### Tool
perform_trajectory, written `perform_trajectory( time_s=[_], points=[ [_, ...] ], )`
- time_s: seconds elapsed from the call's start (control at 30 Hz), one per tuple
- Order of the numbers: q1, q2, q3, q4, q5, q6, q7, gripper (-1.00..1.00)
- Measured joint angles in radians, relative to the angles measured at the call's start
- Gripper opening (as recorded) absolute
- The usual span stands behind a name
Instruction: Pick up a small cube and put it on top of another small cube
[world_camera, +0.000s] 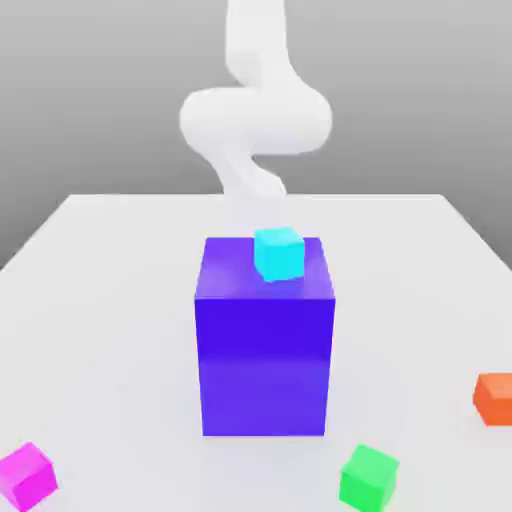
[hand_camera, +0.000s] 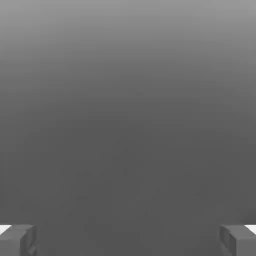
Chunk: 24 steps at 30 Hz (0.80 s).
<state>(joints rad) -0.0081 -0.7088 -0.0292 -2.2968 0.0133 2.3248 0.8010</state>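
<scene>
In the hand view the hand (hand_camera: 128, 240) stands spread wide, its two grey fingertips (hand_camera: 17, 240) far apart with nothing between them, facing plain grey space. In the exterior view the white arm (world_camera: 255, 115) rises behind everything, well above and beyond the blocks. Nearest the camera on the white worktop (world_camera: 100, 300) lie a magenta cube (world_camera: 27, 474), a green cube (world_camera: 369, 477) and an orange cube (world_camera: 494, 398), all far from the hand. Farther back stands a tall blue block (world_camera: 265, 350); a cyan cube (world_camera: 278, 253) sits on its top, below the arm.
</scene>
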Motion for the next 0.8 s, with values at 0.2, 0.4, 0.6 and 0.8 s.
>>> perform_trajectory(
  time_s=[0.2,0.4,0.6,0.8],
  points=[
    [-0.021,0.223,-0.073,0.008,0.038,0.061,-0.001,0.00],
    [-0.048,0.440,-0.141,0.016,0.085,0.120,-0.011,0.00],
    [-0.090,0.659,-0.200,0.024,0.140,0.178,-0.025,0.00],
    [-0.154,0.876,-0.226,0.031,0.187,0.237,-0.033,0.00]
  ],
)
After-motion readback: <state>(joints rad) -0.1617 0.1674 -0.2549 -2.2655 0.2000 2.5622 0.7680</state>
